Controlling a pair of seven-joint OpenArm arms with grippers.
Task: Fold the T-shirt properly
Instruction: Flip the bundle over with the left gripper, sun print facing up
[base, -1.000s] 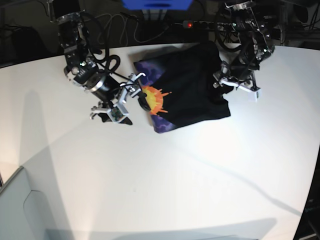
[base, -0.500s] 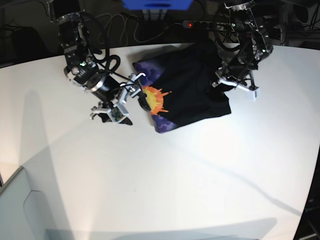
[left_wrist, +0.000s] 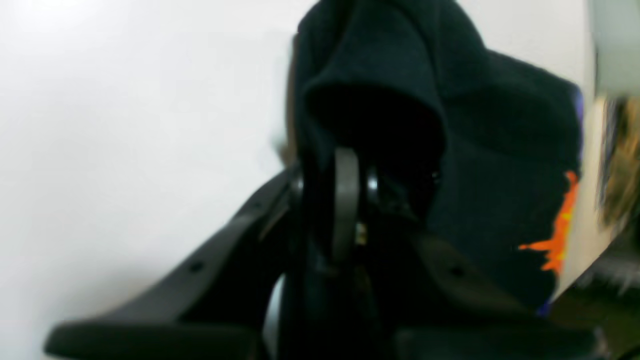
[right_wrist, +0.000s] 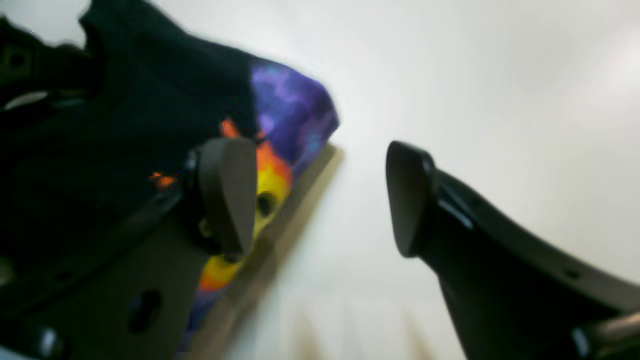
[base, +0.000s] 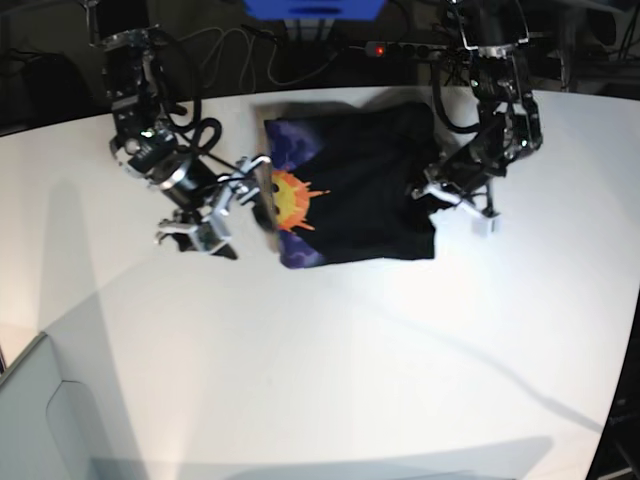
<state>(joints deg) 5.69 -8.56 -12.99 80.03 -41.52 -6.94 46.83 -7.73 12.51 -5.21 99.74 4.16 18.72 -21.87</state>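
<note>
Both grippers work at the far edge of the white table (base: 330, 350). Left gripper (base: 432, 193) has its jaws closed on a bunched fold of the T-shirt (base: 370, 190) at the cloth's right side; the wrist view shows black fabric draped over the pinched fingers. Right gripper (base: 228, 200) stands with jaws wide apart, holding nothing, just beside the shirt's left edge. On that left part, the orange-yellow sun print (base: 288, 200) on purple faces up.
</note>
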